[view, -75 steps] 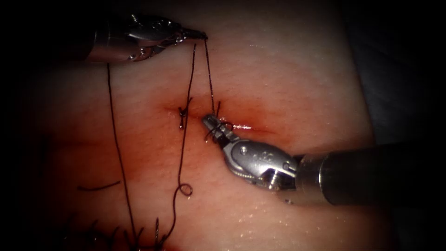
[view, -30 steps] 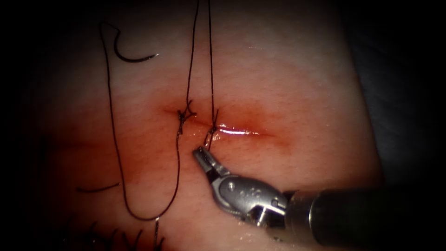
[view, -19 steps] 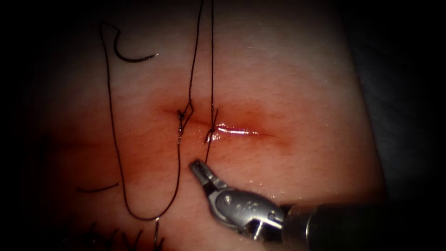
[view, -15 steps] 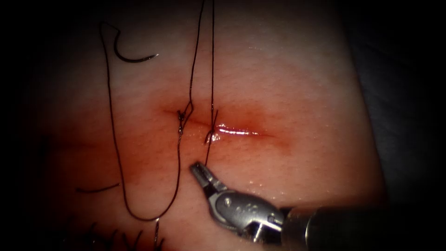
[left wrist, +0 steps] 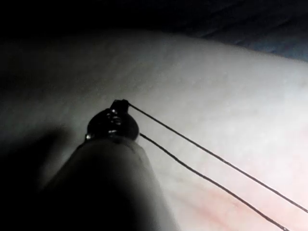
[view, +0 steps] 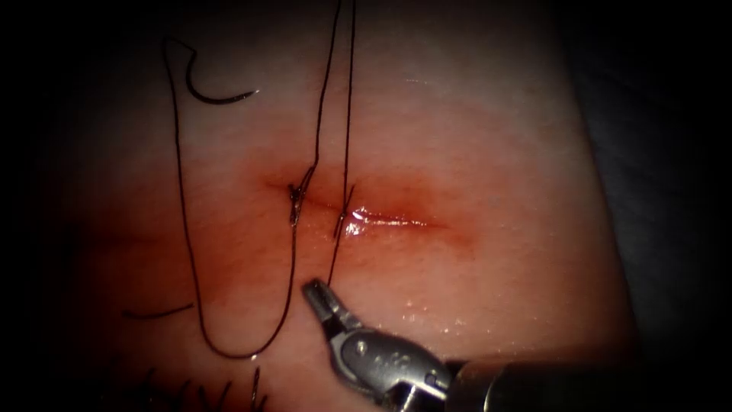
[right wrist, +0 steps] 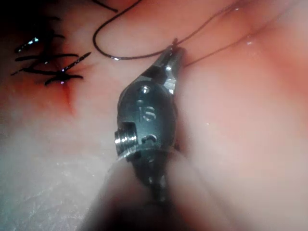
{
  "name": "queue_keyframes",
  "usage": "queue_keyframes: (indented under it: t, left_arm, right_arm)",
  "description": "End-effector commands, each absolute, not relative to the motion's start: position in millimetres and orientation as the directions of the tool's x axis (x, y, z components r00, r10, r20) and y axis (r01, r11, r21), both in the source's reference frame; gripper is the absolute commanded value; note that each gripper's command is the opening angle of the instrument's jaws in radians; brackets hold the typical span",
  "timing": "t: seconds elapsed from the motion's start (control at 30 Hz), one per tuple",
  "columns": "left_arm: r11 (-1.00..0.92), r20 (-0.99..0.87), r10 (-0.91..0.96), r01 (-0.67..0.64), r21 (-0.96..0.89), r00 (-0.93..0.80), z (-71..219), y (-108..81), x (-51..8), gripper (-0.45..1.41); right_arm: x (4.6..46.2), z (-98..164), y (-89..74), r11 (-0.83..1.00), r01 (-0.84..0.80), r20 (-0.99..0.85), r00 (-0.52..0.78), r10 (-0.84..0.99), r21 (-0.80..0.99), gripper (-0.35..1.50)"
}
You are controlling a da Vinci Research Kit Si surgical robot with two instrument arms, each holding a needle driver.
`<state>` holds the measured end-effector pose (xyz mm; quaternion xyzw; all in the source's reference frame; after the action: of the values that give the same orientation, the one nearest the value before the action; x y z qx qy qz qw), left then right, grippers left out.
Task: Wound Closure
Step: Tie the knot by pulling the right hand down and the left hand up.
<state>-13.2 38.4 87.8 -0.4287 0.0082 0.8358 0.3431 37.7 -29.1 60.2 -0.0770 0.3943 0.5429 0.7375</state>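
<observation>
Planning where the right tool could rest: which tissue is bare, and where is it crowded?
Bare: tissue right of the two taut strands and above the cut. Crowded: left side, with needle, thread loop and right tool holding thread.

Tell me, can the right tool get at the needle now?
Probably not freely: the right tool is shut on thread, and the two strands held by the left tool cross its way. The needle lies loose on the tissue, left of the cut.

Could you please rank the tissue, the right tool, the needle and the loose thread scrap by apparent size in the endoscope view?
1. tissue
2. right tool, nearer the camera, jaws shut on thread
3. needle and thread scrap: similar, unranked.
</observation>
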Motion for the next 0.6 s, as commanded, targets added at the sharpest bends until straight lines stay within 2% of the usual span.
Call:
queue_keyframes:
  t: [0.03,0.6]
  left_arm:
    - [-0.761,-0.722,0.568,-0.585,-0.279,-0.395,88.4,39.2,-13.7,-0.45]
    - [-0.756,-0.720,0.571,-0.594,-0.275,-0.395,89.7,41.0,-13.6,-0.45]
  right_arm:
    - [38.5,60.4,-30.2,0.394,-0.860,-0.650,0.100,0.754,0.325,-0.35]
    - [40.4,58.1,-33.7,0.411,-0.846,-0.604,0.138,0.785,0.341,-0.35]
